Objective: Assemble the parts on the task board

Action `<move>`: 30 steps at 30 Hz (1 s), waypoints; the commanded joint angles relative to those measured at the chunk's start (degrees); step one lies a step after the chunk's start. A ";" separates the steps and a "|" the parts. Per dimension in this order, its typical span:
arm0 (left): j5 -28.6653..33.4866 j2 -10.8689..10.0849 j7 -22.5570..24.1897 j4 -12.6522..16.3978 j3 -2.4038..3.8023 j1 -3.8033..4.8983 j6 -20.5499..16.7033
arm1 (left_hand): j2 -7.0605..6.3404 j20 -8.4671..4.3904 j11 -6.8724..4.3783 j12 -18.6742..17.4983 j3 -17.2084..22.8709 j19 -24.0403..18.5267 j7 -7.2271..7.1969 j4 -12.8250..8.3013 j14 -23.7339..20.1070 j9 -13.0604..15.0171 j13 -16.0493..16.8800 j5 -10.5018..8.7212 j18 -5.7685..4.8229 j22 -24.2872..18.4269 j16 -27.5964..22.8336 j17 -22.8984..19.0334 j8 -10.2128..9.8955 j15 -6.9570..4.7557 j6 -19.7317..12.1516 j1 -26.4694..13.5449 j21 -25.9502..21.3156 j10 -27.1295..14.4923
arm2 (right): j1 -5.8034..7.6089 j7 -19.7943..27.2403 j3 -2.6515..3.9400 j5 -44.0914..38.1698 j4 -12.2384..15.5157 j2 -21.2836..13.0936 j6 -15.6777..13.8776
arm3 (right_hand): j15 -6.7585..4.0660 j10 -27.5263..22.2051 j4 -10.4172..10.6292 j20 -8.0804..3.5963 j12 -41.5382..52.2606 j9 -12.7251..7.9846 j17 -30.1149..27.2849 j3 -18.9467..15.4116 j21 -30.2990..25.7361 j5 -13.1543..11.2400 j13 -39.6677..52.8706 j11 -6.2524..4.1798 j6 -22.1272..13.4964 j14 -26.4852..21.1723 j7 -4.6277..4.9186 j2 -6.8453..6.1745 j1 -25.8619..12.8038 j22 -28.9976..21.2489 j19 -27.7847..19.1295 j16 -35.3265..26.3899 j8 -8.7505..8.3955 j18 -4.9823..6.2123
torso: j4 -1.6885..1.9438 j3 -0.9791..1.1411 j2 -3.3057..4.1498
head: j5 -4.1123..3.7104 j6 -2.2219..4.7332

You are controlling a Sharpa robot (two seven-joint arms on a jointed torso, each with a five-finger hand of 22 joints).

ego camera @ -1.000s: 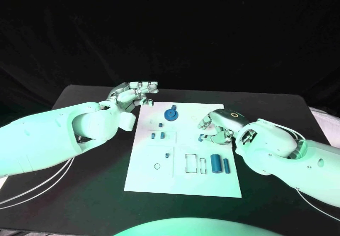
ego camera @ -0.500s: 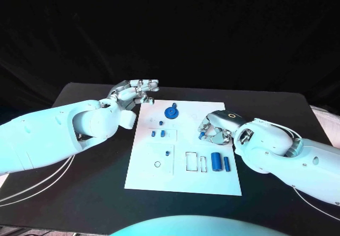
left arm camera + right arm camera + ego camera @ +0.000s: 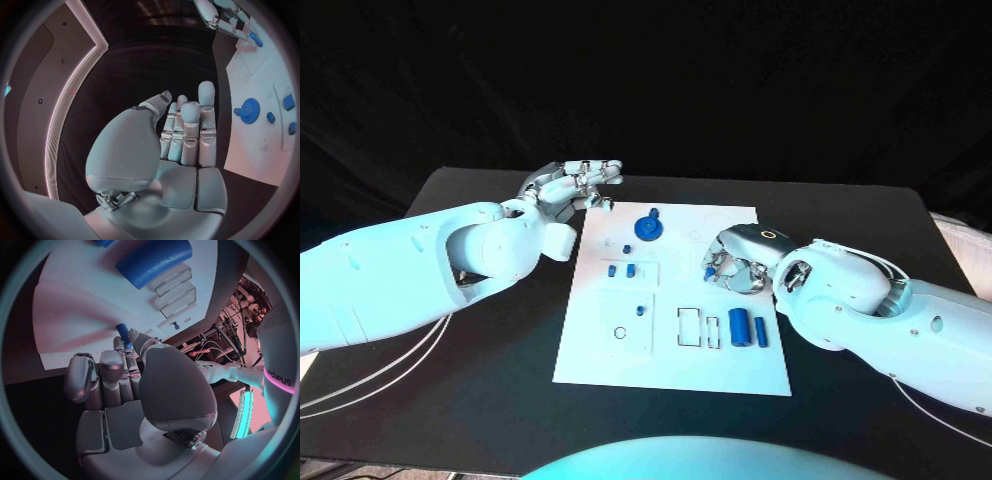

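Right hand [image 3: 737,262] over the right side of the white task board [image 3: 672,365], fingers curled in, small blue peg [image 3: 123,333] pinched at the fingertips [image 3: 132,336]. Peg short, slim, cylindrical, dark blue, standing out beyond the fingertips toward the board surface; whether touching the board cannot be told. Same peg just visible under the hand in the head view [image 3: 713,271].

Left hand [image 3: 570,186] off the board's far left corner, above the black table [image 3: 473,400], holding nothing, fingers loosely bent and close together, side by side in the left wrist view [image 3: 187,132].

Just beyond the left hand's fingertips, on the board: blue gear [image 3: 648,232], round and toothed, with a small blue knob rising from its middle and a small blue piece [image 3: 629,249] just beside it. Between the two hands, two small blue blocks [image 3: 620,270] side by side in a marked outline. Nearer the robot than the right hand's fingers: a thick blue cylinder [image 3: 738,329] and a thinner blue rod [image 3: 762,333], lying parallel, just beside an empty rectangular outline [image 3: 691,328]. Thick cylinder large and rounded in the right wrist view [image 3: 153,260], beyond the fingertips, next to stepped white slots.
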 commanded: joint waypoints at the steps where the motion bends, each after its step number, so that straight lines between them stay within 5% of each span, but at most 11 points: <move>1: -0.24 0.02 0.20 0.13 0.04 0.01 1.00 | 0.49 0.02 0.06 0.34 -0.22 -0.30 0.07 -0.06 -0.32 -0.04 0.06 0.21 0.98 -0.05 0.09 -0.05 0.34 0.12 -0.30 0.08 -0.40 -0.39 | -0.07 -0.42 -0.03 -0.48 0.03 0.09 -0.92 | -0.58 0.86 0.41 -0.14 -0.02 0.16 0.77 0.30 0.53 -0.42 0.04 -0.09 0.72 1.04 -0.09 0.46 -0.48 0.67 0.57 0.76 0.37 -0.48 | 0.06 -0.04 -0.01 | -0.02 -0.13; 13: -0.27 -0.07 -0.01 0.01 0.04 0.01 1.28 | 0.53 0.03 0.07 0.41 -0.23 -0.30 0.08 -0.06 -0.38 -0.04 0.08 0.21 0.98 -0.06 0.04 -0.18 0.38 0.14 -0.33 0.07 -0.43 -0.47 | -0.26 -1.65 0.08 -0.48 1.76 -0.83 -6.31 | -1.06 2.74 0.43 -0.70 -0.35 0.51 1.85 2.10 1.37 -0.73 0.09 -0.65 2.44 1.19 -0.55 1.61 0.15 1.77 1.19 2.01 0.78 -0.69 | 0.05 -0.04 -0.06 | -0.08 -0.26; 19: -0.31 -0.21 -0.08 0.06 0.04 0.01 1.27 | 0.53 0.04 0.08 0.43 -0.23 -0.31 0.08 -0.06 -0.43 -0.04 0.08 0.21 0.97 -0.07 -0.02 -0.30 0.39 0.14 -0.33 0.07 -0.43 -0.49 | -0.27 -1.66 0.97 0.16 5.12 -1.94 -7.92 | -1.09 2.89 0.25 -0.75 -0.47 0.55 1.86 2.35 1.40 -0.77 0.08 -0.68 2.56 1.17 -0.53 1.55 0.34 1.80 1.19 2.06 0.79 -0.70 | 0.02 -0.07 -0.13 | -0.05 -0.16; 30: -0.58 -0.15 -0.13 0.38 0.04 0.00 1.41 | 0.55 0.04 0.08 0.47 -0.24 -0.32 0.08 -0.06 -0.48 -0.03 0.09 0.20 0.97 -0.07 -0.05 -0.37 0.42 0.15 -0.33 0.07 -0.45 -0.55 | -1.73 0.21 1.72 2.88 10.05 0.59 -8.66 | -1.03 2.88 -0.19 -0.78 -1.00 0.56 1.90 3.00 1.39 -0.56 0.02 -0.52 2.51 1.10 -0.24 1.38 0.72 1.73 1.11 2.21 0.57 -0.68 | 0.23 -0.31 -0.15 | 1.22 -0.31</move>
